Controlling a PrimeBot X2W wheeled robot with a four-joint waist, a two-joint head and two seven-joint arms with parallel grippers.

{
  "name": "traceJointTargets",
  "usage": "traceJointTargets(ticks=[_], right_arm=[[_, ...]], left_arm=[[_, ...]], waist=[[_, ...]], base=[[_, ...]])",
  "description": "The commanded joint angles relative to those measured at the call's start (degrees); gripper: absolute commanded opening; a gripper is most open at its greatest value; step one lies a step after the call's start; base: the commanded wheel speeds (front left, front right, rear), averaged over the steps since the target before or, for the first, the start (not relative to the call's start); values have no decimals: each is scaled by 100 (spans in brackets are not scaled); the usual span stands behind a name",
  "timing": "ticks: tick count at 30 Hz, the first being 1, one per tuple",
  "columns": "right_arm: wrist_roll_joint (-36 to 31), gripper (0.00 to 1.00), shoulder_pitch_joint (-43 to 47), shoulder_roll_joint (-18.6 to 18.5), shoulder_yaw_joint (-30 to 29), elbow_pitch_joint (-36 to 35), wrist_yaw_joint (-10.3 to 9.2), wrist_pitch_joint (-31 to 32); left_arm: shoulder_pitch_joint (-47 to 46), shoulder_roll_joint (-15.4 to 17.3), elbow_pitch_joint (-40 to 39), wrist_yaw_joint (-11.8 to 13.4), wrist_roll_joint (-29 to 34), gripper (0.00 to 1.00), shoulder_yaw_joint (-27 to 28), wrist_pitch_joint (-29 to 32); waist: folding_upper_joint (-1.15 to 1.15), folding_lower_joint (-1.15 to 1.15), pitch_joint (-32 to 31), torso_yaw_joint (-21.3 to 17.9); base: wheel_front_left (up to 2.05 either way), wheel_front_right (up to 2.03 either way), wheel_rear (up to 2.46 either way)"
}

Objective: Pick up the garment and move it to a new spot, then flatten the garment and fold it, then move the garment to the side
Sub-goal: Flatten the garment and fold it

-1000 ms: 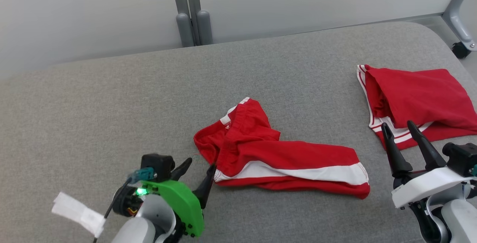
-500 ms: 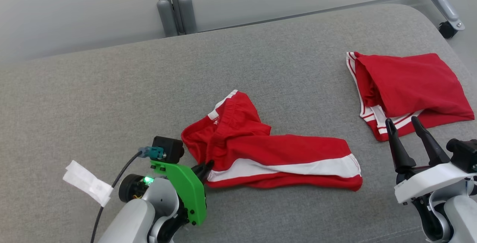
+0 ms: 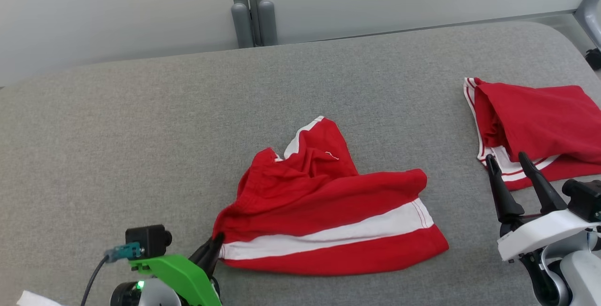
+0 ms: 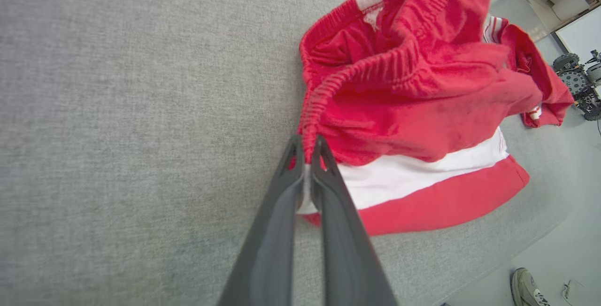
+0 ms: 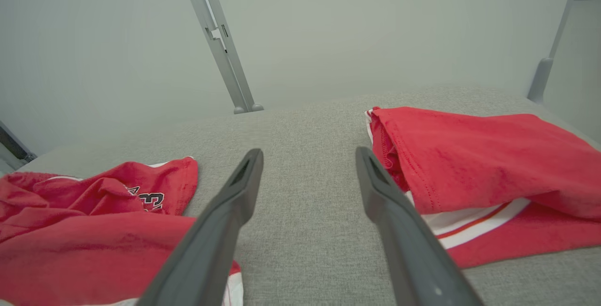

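Observation:
A crumpled pair of red shorts with a white side stripe, the garment (image 3: 324, 207), lies on the grey padded table (image 3: 141, 132), also seen in the left wrist view (image 4: 422, 109) and the right wrist view (image 5: 84, 231). My left gripper (image 3: 213, 245) is shut on the garment's waistband corner at its near-left end; in the left wrist view my left gripper (image 4: 307, 149) pinches the elastic edge. My right gripper (image 3: 507, 163) stands open over the table at the lower right, its fingers (image 5: 244, 179) apart with nothing between them.
A second red garment (image 3: 540, 127), folded with white-striped trim, lies at the table's right end, just beyond my right gripper. Grey metal posts (image 3: 251, 10) stand behind the table's far edge. A shoe (image 4: 530, 287) is on the floor past the table edge.
My left gripper closed on the garment's waistband and pulled it toward the near left; the cloth has stretched and spread. The head camera shifted. The right gripper stayed open.

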Motion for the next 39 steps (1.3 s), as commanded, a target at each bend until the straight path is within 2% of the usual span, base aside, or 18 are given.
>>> traceJointTargets(ticks=[1,3,4,5,9,12,17,26,32,39], right_arm=[[-11,100,45,-34,-10,18,-5,-11],[-7,100,45,-38,-9,29,-5,-11],[-3,100,43,-42,-3,41,-5,-11],[0,100,42,-44,7,54,-5,-11],[5,100,76,-50,43,103,-5,-11],[-9,100,134,-45,48,86,-5,-11],[-36,100,203,12,49,14,-5,-11],[-302,100,286,2,-60,-269,-5,-11],[-481,100,416,141,-162,-394,-5,-11],[-555,100,484,250,-145,-372,-5,-11]], left_arm=[[82,14,106,36,21,0,71,-171],[104,-30,252,-8,37,0,73,-330],[93,-63,338,-44,28,47,75,-415],[61,-69,426,-82,31,100,81,-486],[-18,-15,547,-133,132,100,146,-829],[38,121,378,-49,376,100,233,-1206],[289,329,-219,442,965,100,506,-2127],[744,568,-1047,988,1694,100,720,-2799],[1054,499,-1131,1077,1913,100,790,-2935],[1023,380,-1053,942,2016,100,762,-2978]], waist=[[0,0,31,18],[0,0,47,23],[0,0,52,25],[0,0,44,24],[0,0,-39,27],[0,0,-147,30],[0,0,-379,12],[0,0,-563,-43],[0,0,-629,-62],[0,0,-669,-33]], base=[[0,0,0],[0,0,0],[0,0,0],[0,0,0],[0,0,0],[0,0,0],[0,0,0],[0,0,0],[0,0,0],[0,0,0]])
